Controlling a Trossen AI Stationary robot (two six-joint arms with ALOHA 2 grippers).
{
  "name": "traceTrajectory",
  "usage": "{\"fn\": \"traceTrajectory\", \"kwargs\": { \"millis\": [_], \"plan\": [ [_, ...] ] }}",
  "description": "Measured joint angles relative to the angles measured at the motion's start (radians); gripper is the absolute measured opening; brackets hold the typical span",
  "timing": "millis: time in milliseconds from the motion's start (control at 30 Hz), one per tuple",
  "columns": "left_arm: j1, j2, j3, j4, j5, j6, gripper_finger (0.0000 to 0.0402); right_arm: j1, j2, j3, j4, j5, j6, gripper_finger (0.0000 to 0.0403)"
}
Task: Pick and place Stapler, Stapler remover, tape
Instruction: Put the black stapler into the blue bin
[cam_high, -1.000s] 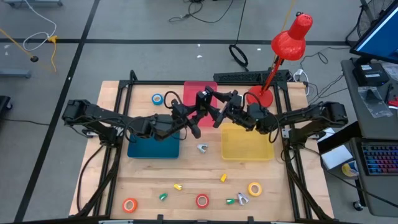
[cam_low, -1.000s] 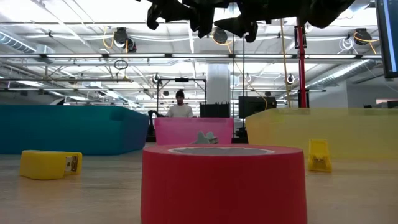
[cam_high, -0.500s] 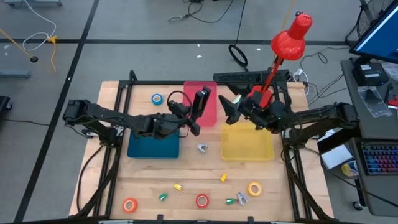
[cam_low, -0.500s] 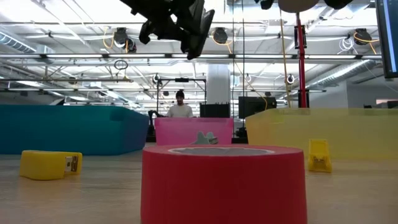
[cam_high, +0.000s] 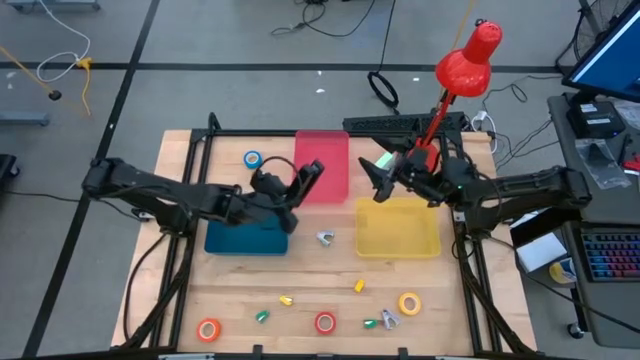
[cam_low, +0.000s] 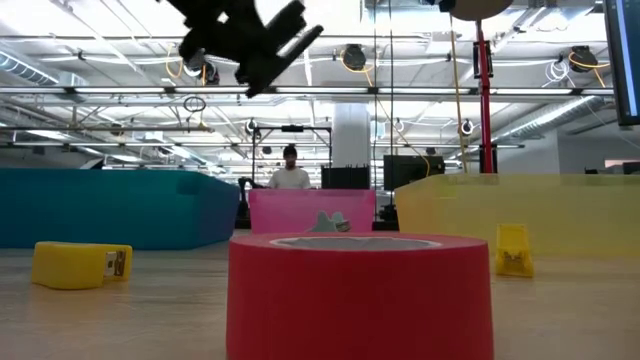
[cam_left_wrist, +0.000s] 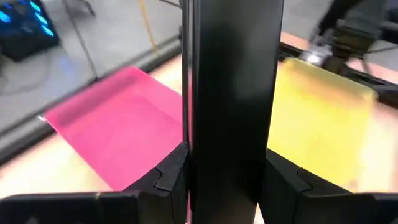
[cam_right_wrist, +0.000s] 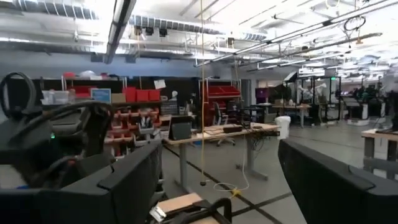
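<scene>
Two fingers of the left gripper (cam_high: 303, 180) clamp a black stapler (cam_left_wrist: 231, 93), held aloft above the gap between the pink tray (cam_high: 326, 162) and the teal tray (cam_high: 246, 238). It looks rigid, fairly heavy and smooth, best gripped mid-body. Farther right, the right gripper (cam_high: 378, 178) hangs open and empty over the yellow tray's (cam_high: 400, 240) far edge.

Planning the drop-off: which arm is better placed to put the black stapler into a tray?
Left. The left gripper is shut on the black stapler, beside the pink tray; the right gripper is open and empty.
</scene>
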Motion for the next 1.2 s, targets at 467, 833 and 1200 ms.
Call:
{"fn": "traceTrajectory", "kwargs": {
  "millis": [467, 833, 1200],
  "plan": [
    [-0.023, -0.047, -0.002, -0.592, 0.369, -0.187, 0.0139, -0.001, -0.061, -0.002, -0.237, -0.011, 0.127, 0.016],
    [-0.024, -0.047, -0.002, -0.852, 0.529, -0.046, 0.0139, -0.001, -0.06, -0.002, -0.289, -0.141, 0.159, 0.001],
    [-0.023, -0.046, -0.054, -0.86, 0.554, 0.175, 0.0139, 0.001, -0.06, -0.002, -0.297, -0.143, 0.206, 0.0001]
  ]
}}
